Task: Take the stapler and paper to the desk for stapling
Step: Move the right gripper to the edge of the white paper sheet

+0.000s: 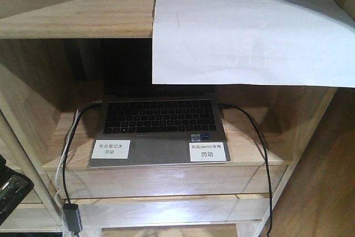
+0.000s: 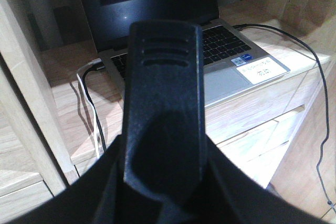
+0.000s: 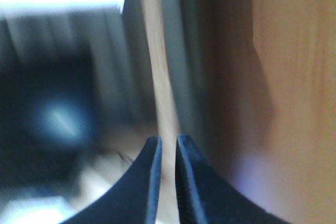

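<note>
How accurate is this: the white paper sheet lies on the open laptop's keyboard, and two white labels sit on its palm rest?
Wrong on one placement. In the exterior front-facing view the white paper sheet lies on the shelf above the open laptop, overhanging its edge in front of the screen; two white labels do sit on the palm rest.

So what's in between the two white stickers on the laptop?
The laptop has its grey touchpad there, between the left sticker and the right sticker. The front view shows it.
</note>
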